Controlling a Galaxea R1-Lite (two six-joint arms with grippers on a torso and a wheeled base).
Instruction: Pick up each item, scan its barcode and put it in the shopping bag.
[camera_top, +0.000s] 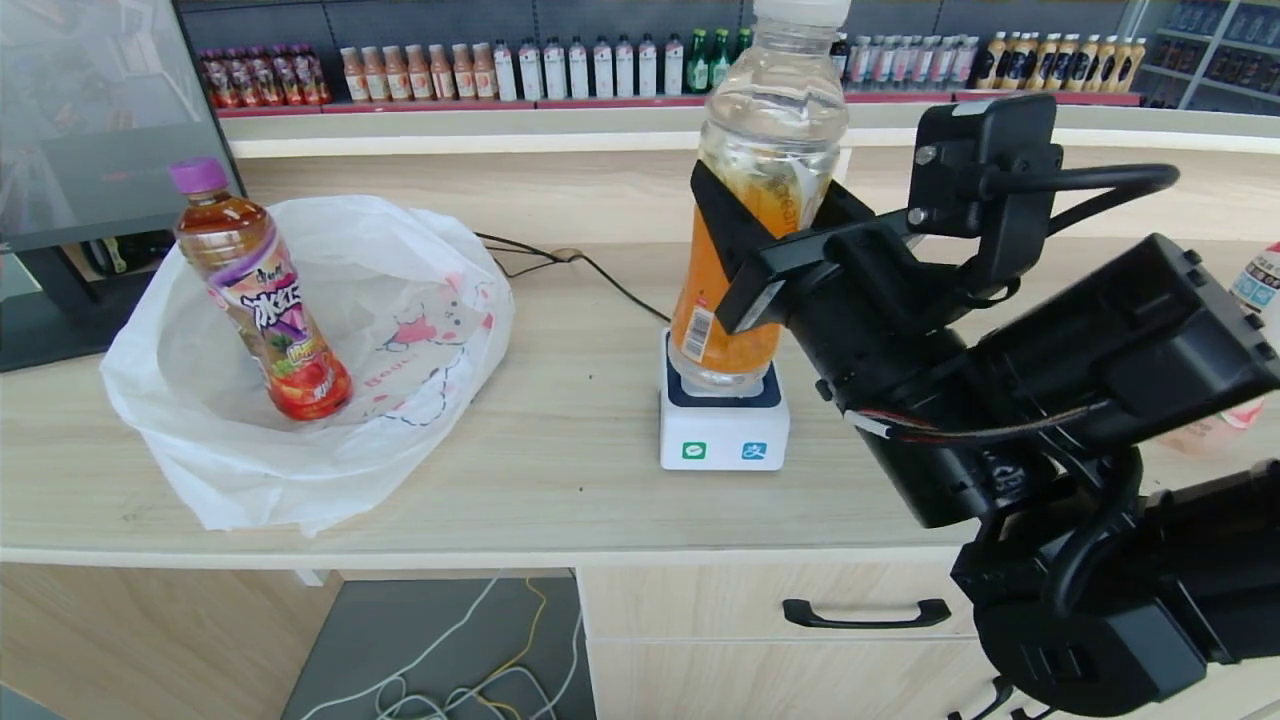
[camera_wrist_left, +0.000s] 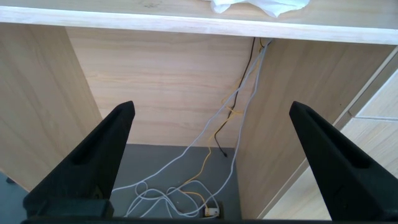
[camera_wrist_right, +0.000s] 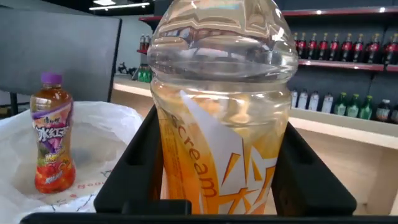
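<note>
My right gripper is shut on a clear bottle with an orange label, holding it upright just over the small white barcode scanner on the counter. In the right wrist view the orange-label bottle stands between my black fingers. A tea bottle with a purple cap stands tilted inside the white shopping bag at the left of the counter; the tea bottle also appears in the right wrist view. My left gripper hangs open below the counter edge with nothing between its fingers.
A dark monitor stands behind the bag. A black cable runs across the counter to the scanner. Another item lies at the far right edge. Shelves of drinks line the back. Loose cables lie on the floor under the counter.
</note>
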